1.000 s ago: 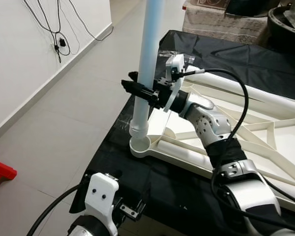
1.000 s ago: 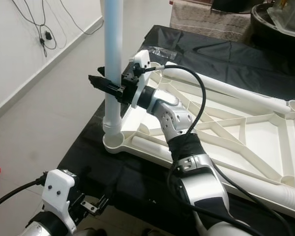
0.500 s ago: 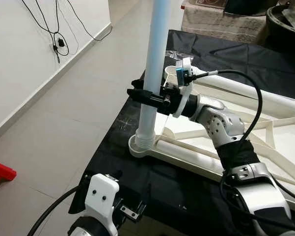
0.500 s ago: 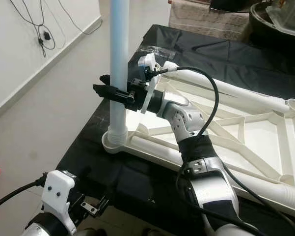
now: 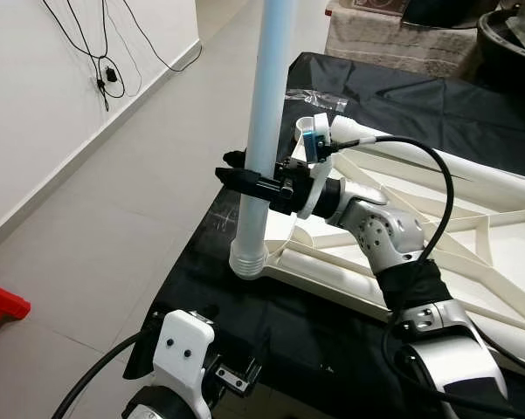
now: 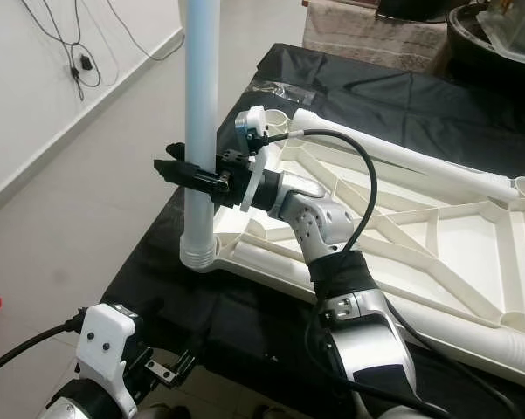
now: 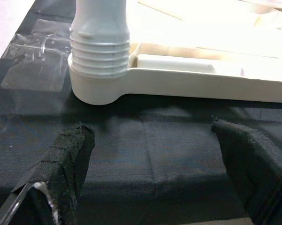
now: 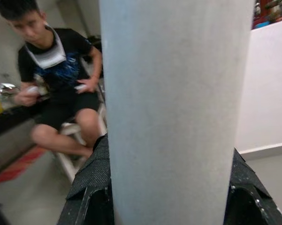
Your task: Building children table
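Note:
A pale blue table leg (image 5: 262, 122) stands upright at the near left corner of the upturned white tabletop (image 5: 493, 249). My right gripper (image 5: 247, 180) is shut on the leg at about mid-height, with its black fingers (image 8: 91, 180) on either side of the tube (image 8: 173, 93). The leg's ribbed lower end (image 7: 99, 49) sits in the tabletop's round corner socket (image 7: 96, 91). My left gripper (image 7: 155, 173) hangs low at the table's near edge. It is open, a short way in front of the socket, and holds nothing.
A black cloth (image 5: 271, 323) covers the work table, whose edge drops to tiled floor on the left. A second white leg (image 5: 428, 159) lies along the tabletop's far side, with a plastic bag (image 5: 314, 98) beyond it. A person (image 8: 56, 70) sits in the background.
My right gripper has stayed shut on the leg while its wrist turned. The leg's lower end has swung back to the left and now covers the corner socket.

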Controlling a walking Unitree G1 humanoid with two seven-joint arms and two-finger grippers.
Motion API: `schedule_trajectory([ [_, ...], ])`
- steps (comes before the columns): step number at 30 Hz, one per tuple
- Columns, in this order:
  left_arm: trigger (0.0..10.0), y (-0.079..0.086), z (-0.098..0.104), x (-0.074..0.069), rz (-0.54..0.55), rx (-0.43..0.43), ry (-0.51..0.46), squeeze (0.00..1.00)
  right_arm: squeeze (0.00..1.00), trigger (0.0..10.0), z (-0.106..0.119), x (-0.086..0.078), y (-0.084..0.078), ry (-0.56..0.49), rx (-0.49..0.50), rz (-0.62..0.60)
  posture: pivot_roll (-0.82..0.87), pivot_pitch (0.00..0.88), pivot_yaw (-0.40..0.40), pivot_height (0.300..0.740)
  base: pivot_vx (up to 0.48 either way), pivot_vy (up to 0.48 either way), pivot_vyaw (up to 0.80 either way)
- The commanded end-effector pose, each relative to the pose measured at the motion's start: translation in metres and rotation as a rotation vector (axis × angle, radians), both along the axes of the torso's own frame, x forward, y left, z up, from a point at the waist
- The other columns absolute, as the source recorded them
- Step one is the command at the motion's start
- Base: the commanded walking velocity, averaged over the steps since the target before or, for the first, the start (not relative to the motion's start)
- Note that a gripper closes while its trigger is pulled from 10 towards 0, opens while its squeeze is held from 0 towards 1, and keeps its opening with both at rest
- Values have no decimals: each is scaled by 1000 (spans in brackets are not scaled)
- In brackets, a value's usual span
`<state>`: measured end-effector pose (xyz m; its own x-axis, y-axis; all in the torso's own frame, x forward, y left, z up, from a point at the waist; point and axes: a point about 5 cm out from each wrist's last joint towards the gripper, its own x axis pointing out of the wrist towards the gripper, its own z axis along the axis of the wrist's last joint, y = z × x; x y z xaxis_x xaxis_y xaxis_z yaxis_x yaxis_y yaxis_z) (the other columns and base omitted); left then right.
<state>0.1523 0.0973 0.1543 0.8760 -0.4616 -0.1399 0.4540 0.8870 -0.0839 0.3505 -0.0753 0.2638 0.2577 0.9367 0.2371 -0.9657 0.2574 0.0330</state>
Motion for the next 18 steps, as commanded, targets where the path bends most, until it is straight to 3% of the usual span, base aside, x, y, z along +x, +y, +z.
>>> schedule_trajectory([
  [1,10000,-1,-1,-3,-7,2,4,0,0,0,-11,4,1,8,-43,-58,141,212,-60,740,0,0,0],
  [10,10000,-1,-1,-2,-11,4,2,0,0,0,-14,12,-4,-22,-78,-156,140,207,-59,740,0,0,0],
  [18,10000,0,-2,1,-17,16,-8,0,0,0,-23,2,-12,-124,-183,-183,133,200,-57,740,0,0,0],
])
